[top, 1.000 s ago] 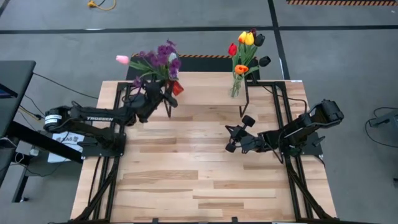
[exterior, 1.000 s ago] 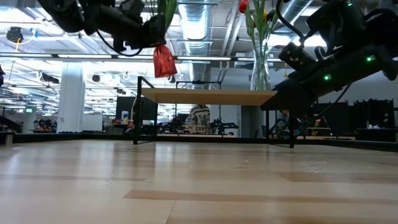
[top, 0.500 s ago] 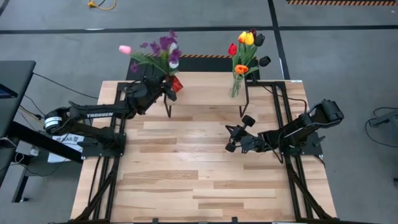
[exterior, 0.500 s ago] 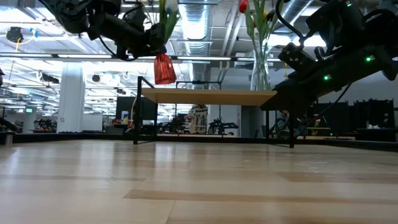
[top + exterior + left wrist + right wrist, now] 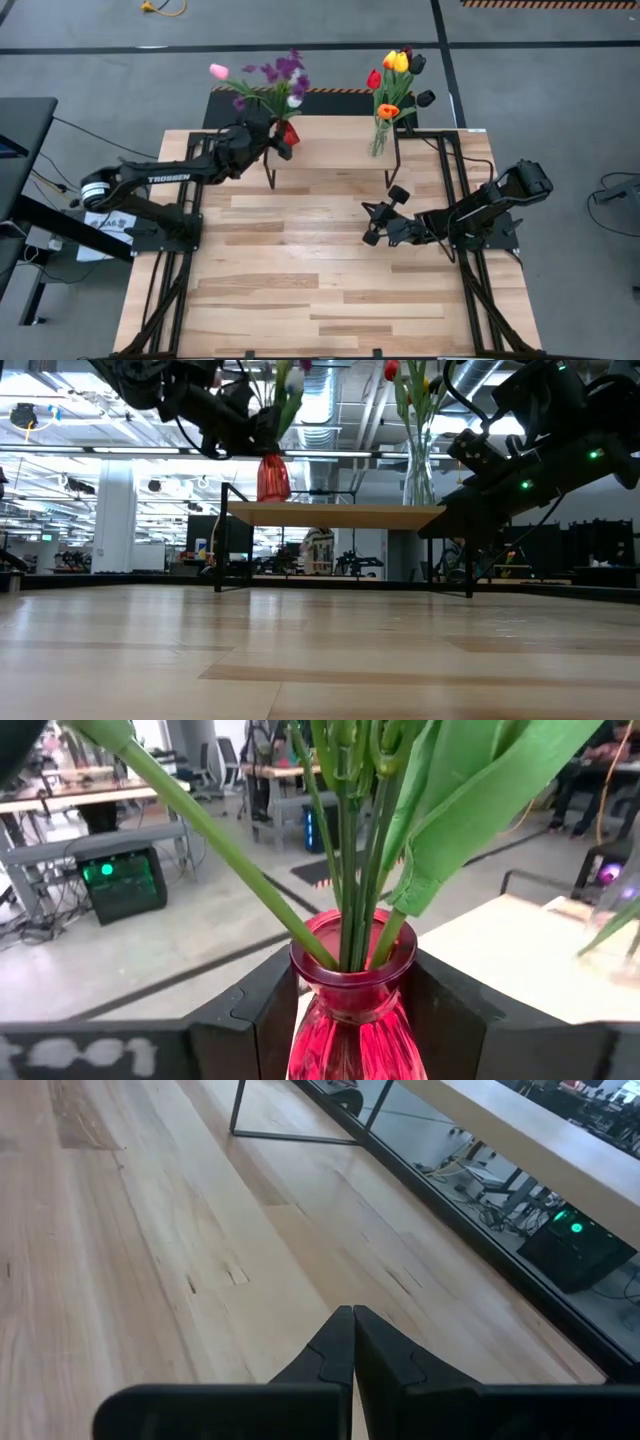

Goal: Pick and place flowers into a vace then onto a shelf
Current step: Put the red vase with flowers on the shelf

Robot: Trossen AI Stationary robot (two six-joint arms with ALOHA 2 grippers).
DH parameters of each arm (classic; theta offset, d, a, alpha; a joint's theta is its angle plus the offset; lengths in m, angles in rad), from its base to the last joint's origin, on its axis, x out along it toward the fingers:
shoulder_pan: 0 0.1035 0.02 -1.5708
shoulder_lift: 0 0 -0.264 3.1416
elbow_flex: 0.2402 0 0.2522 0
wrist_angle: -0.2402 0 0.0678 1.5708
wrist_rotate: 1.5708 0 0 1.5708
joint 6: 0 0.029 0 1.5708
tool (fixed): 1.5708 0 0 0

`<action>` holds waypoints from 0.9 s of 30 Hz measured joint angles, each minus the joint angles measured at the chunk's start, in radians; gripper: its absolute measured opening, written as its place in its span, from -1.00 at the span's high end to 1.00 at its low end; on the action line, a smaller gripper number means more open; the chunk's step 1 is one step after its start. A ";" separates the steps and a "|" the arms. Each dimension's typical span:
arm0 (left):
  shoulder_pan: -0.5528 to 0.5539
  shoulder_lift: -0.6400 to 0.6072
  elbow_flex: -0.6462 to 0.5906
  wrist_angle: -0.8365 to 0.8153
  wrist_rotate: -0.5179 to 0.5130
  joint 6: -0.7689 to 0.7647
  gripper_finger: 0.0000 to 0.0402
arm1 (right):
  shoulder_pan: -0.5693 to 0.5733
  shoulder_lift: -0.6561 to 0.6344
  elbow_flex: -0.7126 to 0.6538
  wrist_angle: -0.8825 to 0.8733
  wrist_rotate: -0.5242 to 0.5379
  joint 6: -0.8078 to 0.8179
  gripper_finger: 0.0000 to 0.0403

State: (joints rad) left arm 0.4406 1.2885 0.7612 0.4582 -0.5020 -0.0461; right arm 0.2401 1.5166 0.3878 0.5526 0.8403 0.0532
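Note:
My left gripper is shut on a red glass vase that holds purple, pink and white flowers on green stems. The vase hangs just above the left end of the shelf, a low riser with a light wood top. A clear glass vase with red, yellow and orange tulips stands on the shelf's right end. My right gripper is shut and holds nothing, low over the table's right half. My left gripper pinches the red vase's upper body, just below the neck, between its two fingers, one on either side. The fingers reach in level from the table's left. The vase stays upright, lifted clear, its flowers rising above the gripper.
The shelf's thin black legs stand on the plank tabletop near its far edge. The shelf top between the two vases is bare wood. The right arm lies over the table's right side.
My left gripper has carried the red vase toward the table's far edge and to the right, over the shelf's left end. It has swung a little that way. The vase stays upright and clear. The right arm has kept still.

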 joint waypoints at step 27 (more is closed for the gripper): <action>0.019 0.026 -0.001 -0.052 0.022 -0.004 0.25 | 0.000 0.000 0.000 -0.002 -0.002 0.001 1.00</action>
State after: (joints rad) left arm 0.4599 1.3144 0.7603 0.4064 -0.4797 -0.0499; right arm 0.2401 1.5166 0.3878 0.5510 0.8387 0.0540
